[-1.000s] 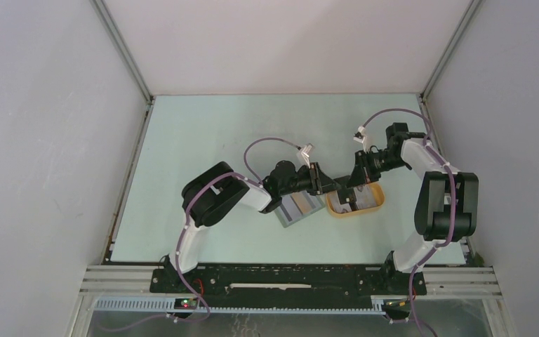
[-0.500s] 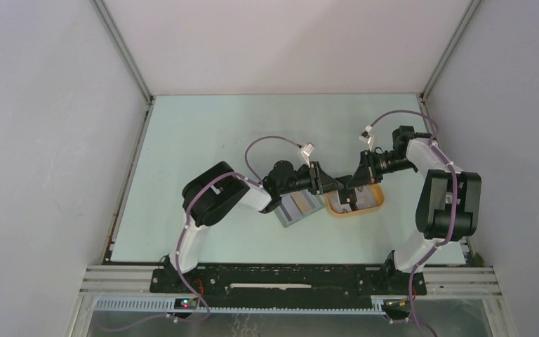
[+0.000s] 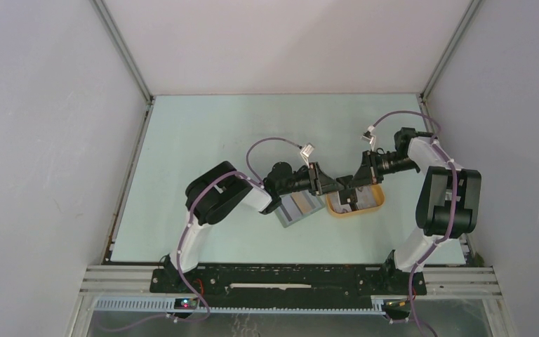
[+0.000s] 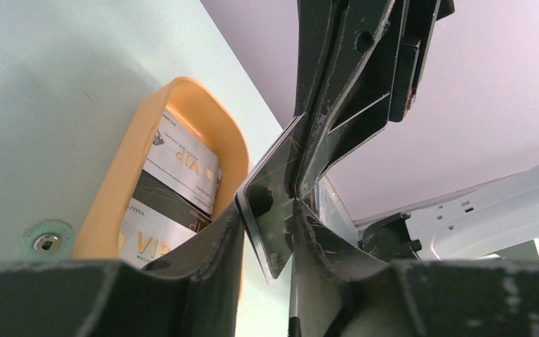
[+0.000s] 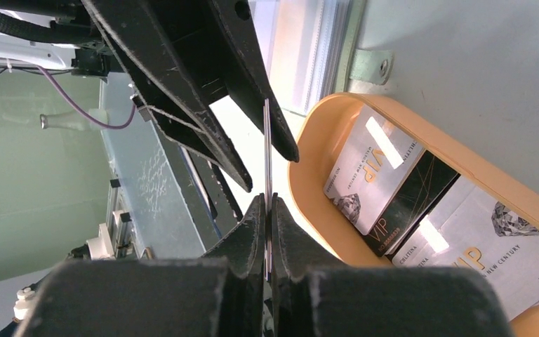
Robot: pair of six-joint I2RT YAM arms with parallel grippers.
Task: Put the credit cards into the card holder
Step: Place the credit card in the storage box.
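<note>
Credit card (image 4: 281, 175) clamped edge-on in right gripper (image 5: 267, 202).

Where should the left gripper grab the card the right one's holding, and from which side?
The free end of the card, jaws flat on its two broad faces, coming in opposite the right gripper, which pinches the other end. It's thin, so probably only the faces offer grip.

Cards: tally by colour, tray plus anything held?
Pale cards in tray: 2
Black card in tray: 1
Held card, clamped in right gripper, colour unclear: 1
Total visible: 4 cards
</note>
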